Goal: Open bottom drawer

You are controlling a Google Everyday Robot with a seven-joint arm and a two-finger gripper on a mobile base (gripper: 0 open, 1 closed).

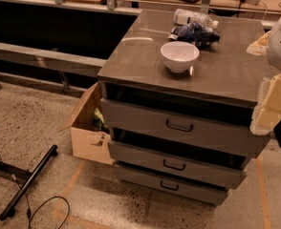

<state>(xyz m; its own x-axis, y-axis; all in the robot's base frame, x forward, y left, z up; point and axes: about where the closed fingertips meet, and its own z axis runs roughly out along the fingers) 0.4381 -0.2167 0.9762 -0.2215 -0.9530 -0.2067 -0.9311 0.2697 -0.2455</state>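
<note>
The grey cabinet has three wide drawers. The bottom drawer is the lowest and slimmest, with a small dark loop handle at its centre. Its front sits slightly back from the middle drawer above it. The top drawer has the tallest front. My gripper, with cream-yellow padding, is at the right edge of the view beside the cabinet's top right corner. It is well above and to the right of the bottom drawer's handle and holds nothing that I can see.
A white bowl, a blue crumpled bag and a plastic bottle are on the cabinet top. An open cardboard box stands against the cabinet's left side. A black stand leg and a cable lie on the floor at the left.
</note>
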